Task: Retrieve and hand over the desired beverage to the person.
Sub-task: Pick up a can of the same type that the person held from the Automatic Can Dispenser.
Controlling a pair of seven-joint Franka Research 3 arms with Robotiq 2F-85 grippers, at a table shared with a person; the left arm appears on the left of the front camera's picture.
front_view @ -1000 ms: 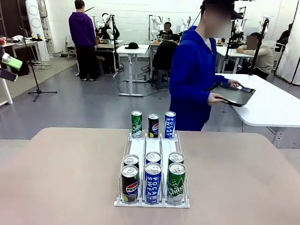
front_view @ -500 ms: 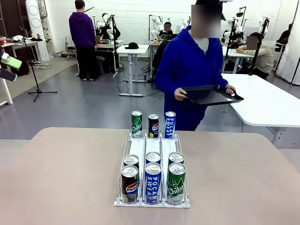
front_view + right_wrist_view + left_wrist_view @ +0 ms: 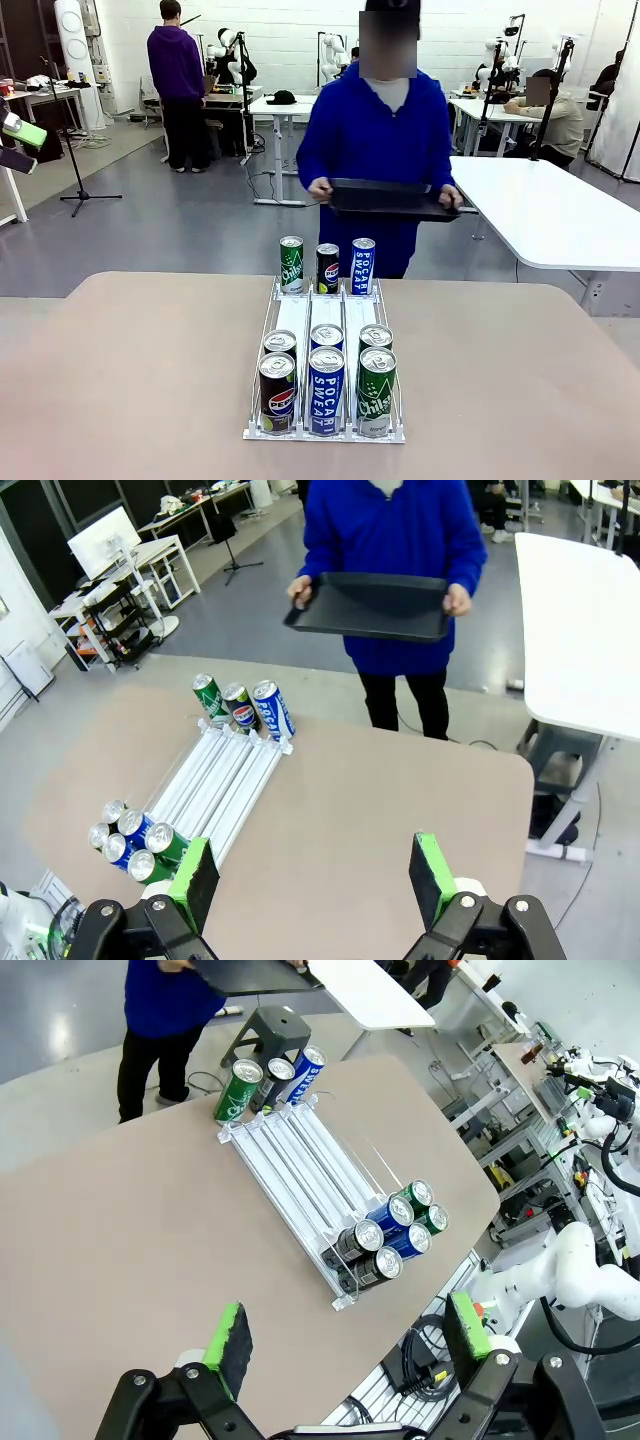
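Note:
The person in a blue hoodie stands at the table's far side, holding a black tray in both hands; the right wrist view shows that tray level in front of them. A clear can rack lies mid-table. At its far end stand a green Chilsung can, a black Pepsi can and a blue Pocari Sweat can. Several more cans fill its near end. My left gripper hangs open high above the table. My right gripper is open too, well above the table.
A long white table stands behind the person to the right. Other people work at desks farther back. The beige table has bare room on both sides of the rack. A grey stool sits beyond the far edge.
The person has turned from the white table to face mine, bringing the black tray round in front of their body. The cans and rack have not moved.

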